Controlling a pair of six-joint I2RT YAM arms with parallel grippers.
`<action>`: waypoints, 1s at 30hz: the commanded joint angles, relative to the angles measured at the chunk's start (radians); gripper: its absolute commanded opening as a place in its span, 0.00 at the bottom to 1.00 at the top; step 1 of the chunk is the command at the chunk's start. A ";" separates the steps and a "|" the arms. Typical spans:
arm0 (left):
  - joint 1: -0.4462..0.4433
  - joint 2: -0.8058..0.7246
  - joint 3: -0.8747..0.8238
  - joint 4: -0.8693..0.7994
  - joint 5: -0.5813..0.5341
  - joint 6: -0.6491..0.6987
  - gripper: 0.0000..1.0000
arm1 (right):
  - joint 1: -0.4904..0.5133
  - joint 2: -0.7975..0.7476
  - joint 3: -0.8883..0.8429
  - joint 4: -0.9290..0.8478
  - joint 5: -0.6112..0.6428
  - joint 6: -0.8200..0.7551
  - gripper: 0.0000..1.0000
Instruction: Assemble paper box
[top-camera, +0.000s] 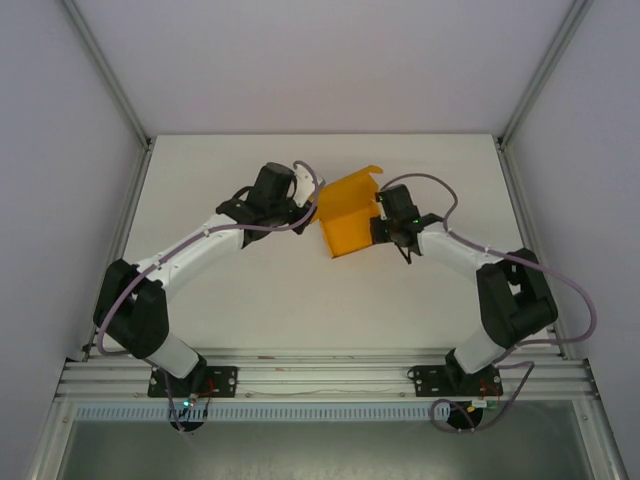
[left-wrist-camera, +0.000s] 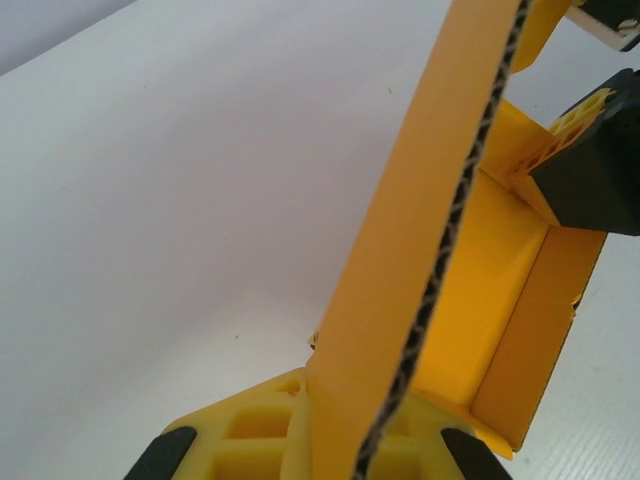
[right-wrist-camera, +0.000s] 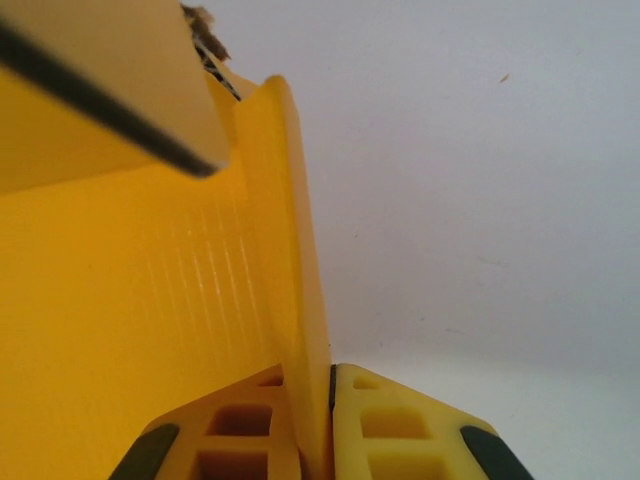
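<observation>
The orange-yellow paper box (top-camera: 350, 212) stands half folded in the middle of the white table, walls up and the top open. My left gripper (top-camera: 308, 207) is at its left side, shut on the raised lid panel, whose corrugated edge runs up between the yellow fingers (left-wrist-camera: 250, 430). My right gripper (top-camera: 381, 227) is at the box's right side, shut on the right wall (right-wrist-camera: 295, 290), pinched thin between its fingers (right-wrist-camera: 400, 425). The box's inside floor (left-wrist-camera: 490, 270) shows in the left wrist view, with the right gripper's black finger (left-wrist-camera: 600, 180) beyond it.
The white table (top-camera: 250, 290) lies flat and bare around the box, bounded by pale enclosure walls and metal frame posts (top-camera: 110, 80). Both arm bases sit on the aluminium rail (top-camera: 320, 375) at the near edge.
</observation>
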 joint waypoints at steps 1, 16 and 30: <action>-0.029 -0.035 0.066 0.002 0.002 -0.041 0.00 | 0.039 0.047 0.048 -0.079 0.303 0.060 0.00; -0.040 -0.039 0.067 0.007 -0.037 -0.070 0.00 | 0.136 0.172 0.111 -0.140 0.557 0.015 0.08; -0.040 -0.083 0.017 0.000 -0.033 -0.034 0.00 | 0.095 0.056 0.068 -0.039 0.250 0.030 0.45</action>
